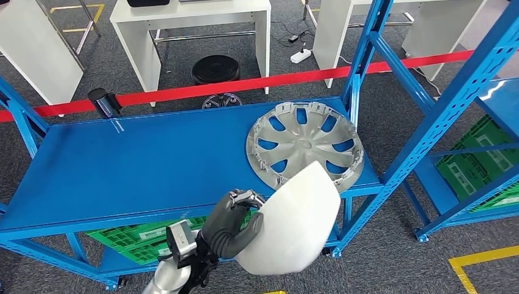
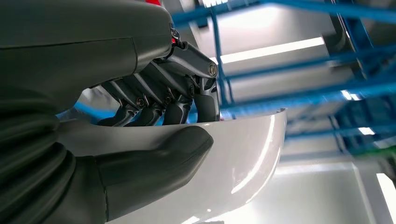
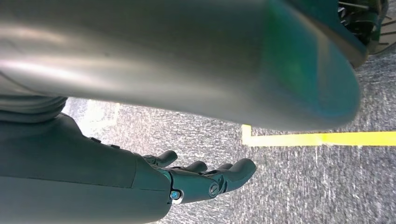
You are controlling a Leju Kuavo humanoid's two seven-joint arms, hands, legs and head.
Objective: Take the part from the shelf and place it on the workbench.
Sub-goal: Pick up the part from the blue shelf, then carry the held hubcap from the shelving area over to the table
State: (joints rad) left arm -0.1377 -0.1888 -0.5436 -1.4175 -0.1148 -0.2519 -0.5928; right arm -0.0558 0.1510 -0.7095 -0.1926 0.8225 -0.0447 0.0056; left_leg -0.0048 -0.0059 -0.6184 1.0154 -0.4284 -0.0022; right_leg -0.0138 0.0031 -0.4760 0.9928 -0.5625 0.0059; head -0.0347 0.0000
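Gripped in the robot's left hand point(image 1: 235, 222), low in the head view and close to the camera, is a white, smooth, curved part point(image 1: 291, 222). The left wrist view shows the grasp up close: the thumb point(image 2: 159, 154) lies along the part's glossy outer face while the fingers point(image 2: 163, 105) hook over its rim from the other side, so the hand is closed firmly around the edge. The part juts out to the right of the hand, held in front of the blue shelf point(image 1: 134, 165) rather than resting on it. A silver hubcap point(image 1: 304, 146) lies flat on the shelf just beyond. Judging from this, the pick-up looks done; carrying the part to the table and setting it down appear left. The right hand point(image 3: 196, 179) hangs over grey carpet, fingers loosely spread, holding nothing.
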